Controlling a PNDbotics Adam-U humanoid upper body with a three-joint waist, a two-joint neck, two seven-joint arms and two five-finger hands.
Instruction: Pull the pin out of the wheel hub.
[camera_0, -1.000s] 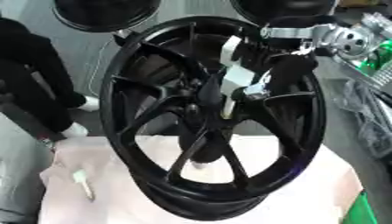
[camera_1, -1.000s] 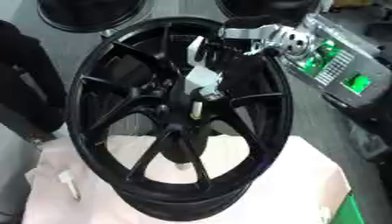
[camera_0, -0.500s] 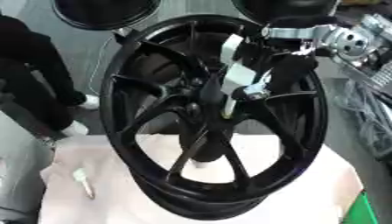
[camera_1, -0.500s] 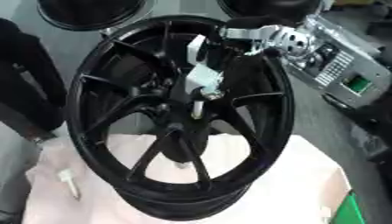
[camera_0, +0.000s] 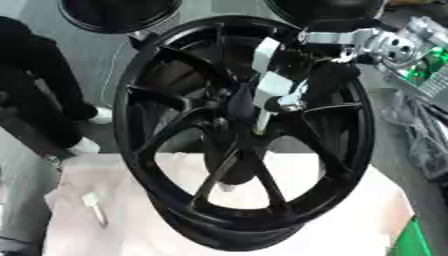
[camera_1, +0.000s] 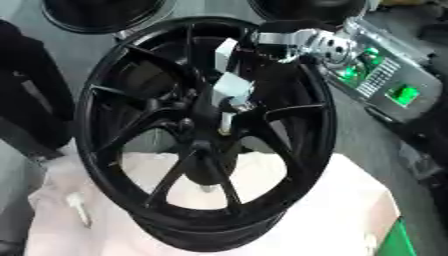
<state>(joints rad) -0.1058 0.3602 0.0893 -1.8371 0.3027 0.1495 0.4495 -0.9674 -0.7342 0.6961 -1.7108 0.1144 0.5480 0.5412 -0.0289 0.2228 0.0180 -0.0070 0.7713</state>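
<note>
Now my right hand (camera_0: 284, 92) reaches in from the far right across the face of the black wheel (camera_1: 114, 145), which stands tilted on a pale cloth (camera_1: 350, 200); my fingers are curled and pinching the top of the pale pin (camera_0: 261, 120), which points down at the hub (camera_1: 197, 127) in the wheel's middle; whether its lower tip touches the hub, I cannot tell; a small white piece (camera_0: 94, 207) lies on the cloth at the near left, well apart from the wheel.

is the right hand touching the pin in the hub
Touching. The left eye view shows the right hand closed round the top of the pin, no gap between them, at the wheel hub.
</note>
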